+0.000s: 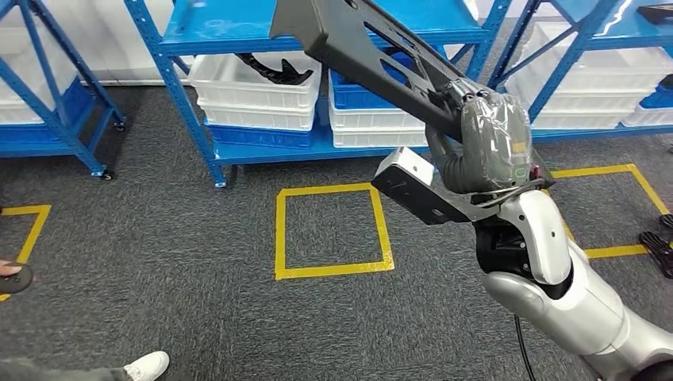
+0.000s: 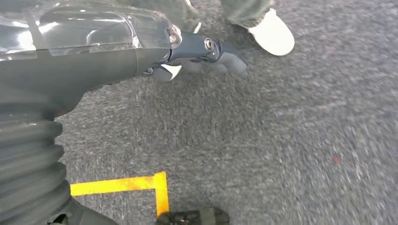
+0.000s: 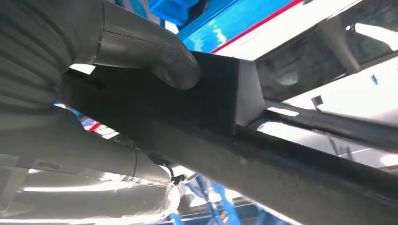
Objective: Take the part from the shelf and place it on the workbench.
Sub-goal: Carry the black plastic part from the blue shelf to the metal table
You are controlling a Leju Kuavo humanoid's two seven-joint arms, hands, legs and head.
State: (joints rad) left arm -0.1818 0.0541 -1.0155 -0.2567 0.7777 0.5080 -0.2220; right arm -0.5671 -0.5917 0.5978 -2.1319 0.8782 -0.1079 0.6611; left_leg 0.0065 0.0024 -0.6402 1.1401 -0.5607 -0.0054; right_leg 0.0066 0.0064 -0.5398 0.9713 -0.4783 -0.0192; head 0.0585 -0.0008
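The right robot hand (image 1: 486, 139) grips the long dark part (image 1: 361, 55) at upper centre; the left robot hand (image 2: 187, 51) hangs empty, fingers apart.

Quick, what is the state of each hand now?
Left hand: holds nothing, fingers stretched out over the carpet.
Right hand: grips the dark part, lifted in front of the shelf.

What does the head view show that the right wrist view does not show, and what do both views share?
Head view alone: white bins, the yellow floor square, a person's white shoe, and the long dark part nearly whole, raised in front of the shelf. Right wrist view alone: the thumb pressing on a flat face of the part, seen close. Both: the blue shelf and the right robot hand holding the dark part.
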